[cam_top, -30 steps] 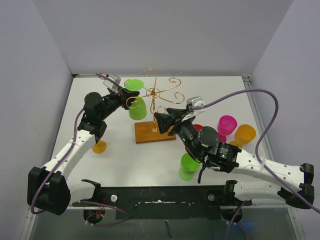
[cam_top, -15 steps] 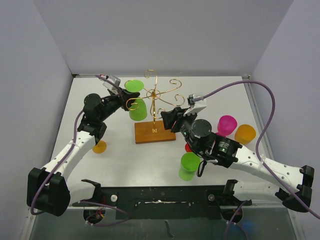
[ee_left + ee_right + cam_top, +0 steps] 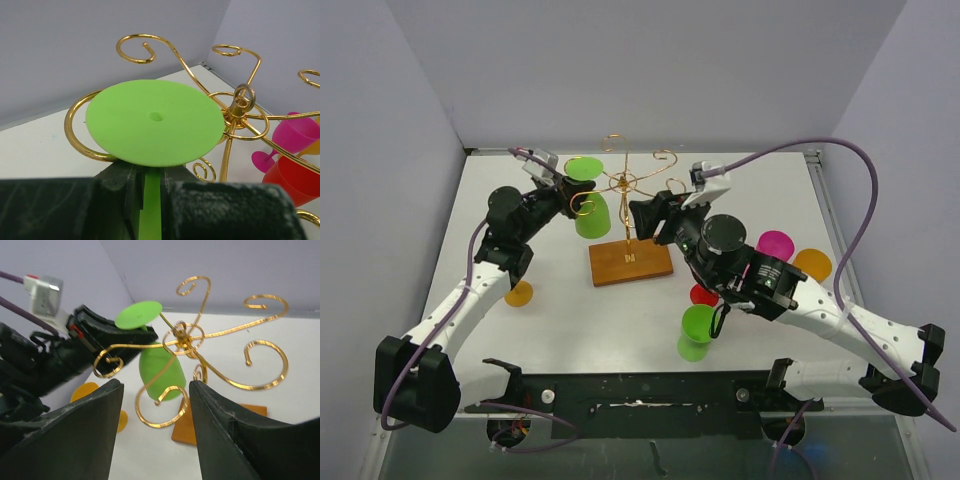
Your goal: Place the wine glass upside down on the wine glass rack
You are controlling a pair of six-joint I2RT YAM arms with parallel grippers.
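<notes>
Across the white bench (image 3: 550,330), closed in by plain pale grey walls (image 3: 620,70), the wine glass rack (image 3: 630,263) stands near the middle on its brown wooden base, its gold scroll arms spreading from the post. At its left side the left gripper (image 3: 568,197) is clamped narrowly on the stem of a green wine glass (image 3: 592,216), which hangs upside down with its round foot on top and its bowl below. The foot sits just over one curled arm; whether it rests on the wire cannot be told. From the right, the right gripper (image 3: 642,215) faces the rack with its jaws about half open and nothing between them, close to the scrolls but apart from the glass. More coloured glasses lie about: orange (image 3: 519,293) left, green (image 3: 698,331), red (image 3: 704,294), pink (image 3: 775,245) and orange (image 3: 811,265) right.
</notes>
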